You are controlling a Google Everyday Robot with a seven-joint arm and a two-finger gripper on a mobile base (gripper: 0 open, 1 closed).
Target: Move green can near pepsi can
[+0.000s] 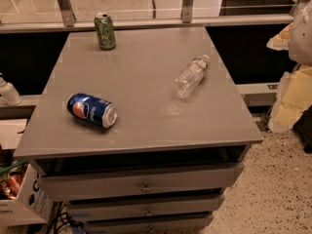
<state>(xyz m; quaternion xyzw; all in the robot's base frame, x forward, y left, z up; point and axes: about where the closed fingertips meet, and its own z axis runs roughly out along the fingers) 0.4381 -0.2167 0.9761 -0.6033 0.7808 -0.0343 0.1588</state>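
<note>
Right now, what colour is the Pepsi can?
Pepsi can: dark blue, camera view; gripper at upper right edge.

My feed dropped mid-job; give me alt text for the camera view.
A green can stands upright at the far left edge of the grey cabinet top, well apart from a pepsi can lying on its side near the front left. A clear bottle lies at right; the tool is in view at the upper right edge.
</note>
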